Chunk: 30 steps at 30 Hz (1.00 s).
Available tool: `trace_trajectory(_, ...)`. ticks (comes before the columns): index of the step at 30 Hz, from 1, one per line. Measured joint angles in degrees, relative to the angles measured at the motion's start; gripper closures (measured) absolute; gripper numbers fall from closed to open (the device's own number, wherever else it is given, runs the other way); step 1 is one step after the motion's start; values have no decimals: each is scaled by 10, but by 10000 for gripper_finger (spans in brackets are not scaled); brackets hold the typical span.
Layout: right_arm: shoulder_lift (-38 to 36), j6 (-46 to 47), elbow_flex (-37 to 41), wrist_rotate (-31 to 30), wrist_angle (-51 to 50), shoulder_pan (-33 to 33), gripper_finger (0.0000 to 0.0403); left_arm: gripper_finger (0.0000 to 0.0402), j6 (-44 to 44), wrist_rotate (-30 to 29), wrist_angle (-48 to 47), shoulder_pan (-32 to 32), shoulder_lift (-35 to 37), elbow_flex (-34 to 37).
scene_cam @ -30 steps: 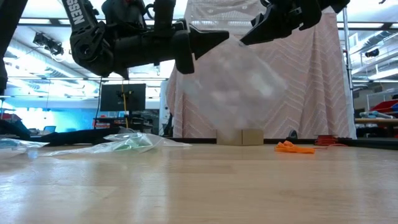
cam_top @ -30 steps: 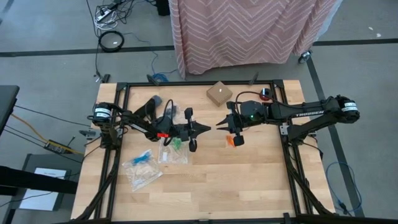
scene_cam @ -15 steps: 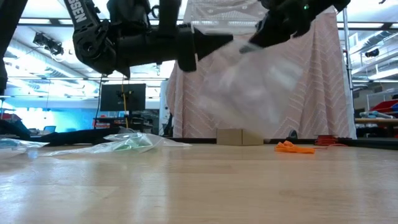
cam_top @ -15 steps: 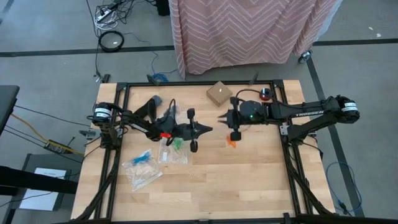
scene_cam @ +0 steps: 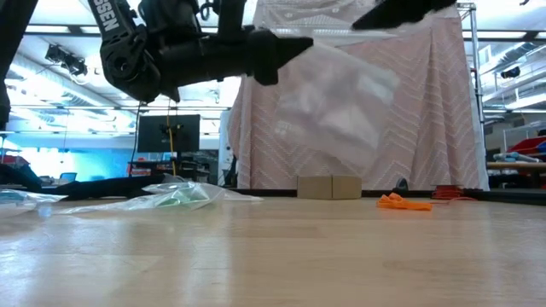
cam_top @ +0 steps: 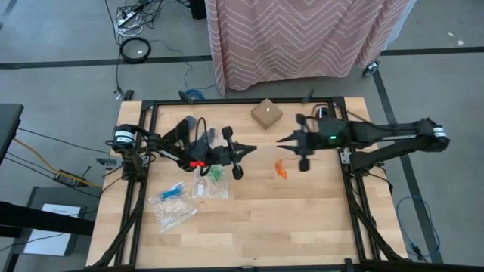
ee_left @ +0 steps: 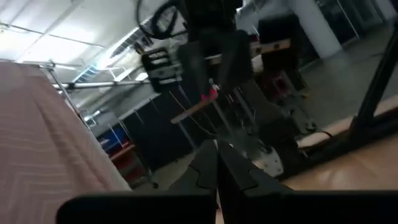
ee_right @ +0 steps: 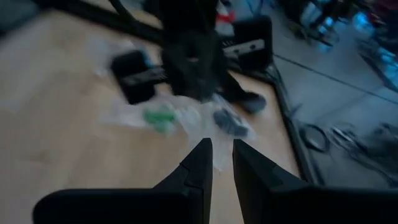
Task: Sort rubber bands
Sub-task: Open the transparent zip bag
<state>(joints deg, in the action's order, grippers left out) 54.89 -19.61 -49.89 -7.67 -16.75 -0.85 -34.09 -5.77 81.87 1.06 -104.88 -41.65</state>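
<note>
On the near left of the table lie two clear bags, one with blue rubber bands, one with green rubber bands. Mid-table, the left gripper, pinched shut, holds a clear bag in the air; the right gripper, fingers slightly parted, is empty. Orange rubber bands lie loose beneath the right gripper, with a small box at the far edge.

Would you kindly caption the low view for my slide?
The left gripper holds a clear bag above the table; orange rubber bands lie beyond.
</note>
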Motion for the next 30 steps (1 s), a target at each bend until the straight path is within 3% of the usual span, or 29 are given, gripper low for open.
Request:
trace_trajectory(3, -60, 20, 16, 42, -5, -3, 351, 398, 8, 9, 9, 0, 0, 0)
trace_trajectory(7, -91, 22, 66, 49, 55, -2, 350, 398, 33, 57, 6, 0, 0, 0)
trace_trajectory(18, -5, 20, 90, 57, 106, -3, 296, 398, 33, 57, 14, 0, 0, 0)
trace_trajectory(24, 2, 20, 89, 18, 109, -3, 254, 398, 33, 57, 13, 0, 0, 0)
trace_trajectory(30, 0, 20, 89, 0, 101, -3, 257, 398, 31, 57, 11, 0, 0, 0)
